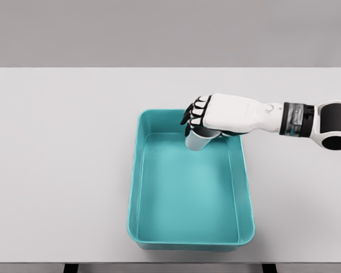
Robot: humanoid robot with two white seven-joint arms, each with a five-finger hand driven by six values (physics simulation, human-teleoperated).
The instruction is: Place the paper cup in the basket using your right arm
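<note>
A teal rectangular basket point(134, 187) sits in the middle of the white table. My right hand point(200, 120) reaches in from the right and hovers over the basket's far end. Its fingers are curled around a pale paper cup point(200, 142), which hangs upright below the palm, just inside the far rim. Only the cup's lower part shows; the hand hides its top. The left arm does not appear in this view.
The white table point(56, 170) stretches wide on both sides of the basket. Its front edge runs along the bottom of the picture. A grey wall lies behind the table.
</note>
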